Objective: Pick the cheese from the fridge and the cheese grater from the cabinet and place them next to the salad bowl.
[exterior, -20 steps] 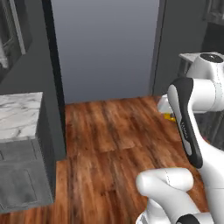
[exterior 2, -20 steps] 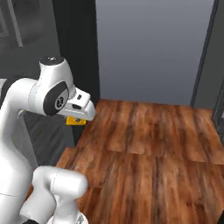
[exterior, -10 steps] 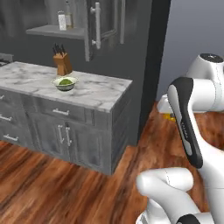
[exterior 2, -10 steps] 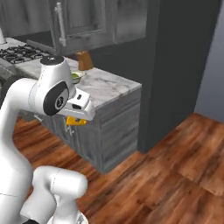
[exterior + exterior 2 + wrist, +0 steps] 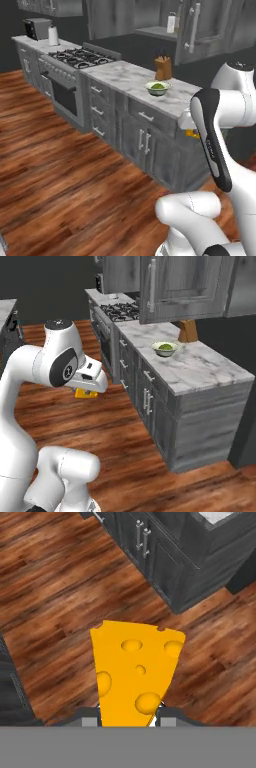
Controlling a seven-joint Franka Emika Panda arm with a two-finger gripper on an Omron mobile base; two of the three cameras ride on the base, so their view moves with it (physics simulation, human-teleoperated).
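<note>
My gripper is shut on the cheese, a yellow-orange wedge with holes that sticks out ahead of the fingertips over the wood floor. From the base views the cheese hangs under the hand, well left of the counter; a sliver of cheese shows beside the forearm. The salad bowl, pale with a green ball in it, sits on the marble counter. Above it the cabinet has its door swung open, long grey handle. The cheese grater is hidden. The fridge's black side ends the counter.
A knife block stands behind the bowl. A bottle is on the cabinet shelf. The gas stove and a toaster lie further along the counter. Grey drawers and doors front the counter; wood floor lies open before it.
The whole picture has swung: the base has turned from the dark tall unit towards the counter run, now with stove and bowl in view. The cheese stays in the gripper.
</note>
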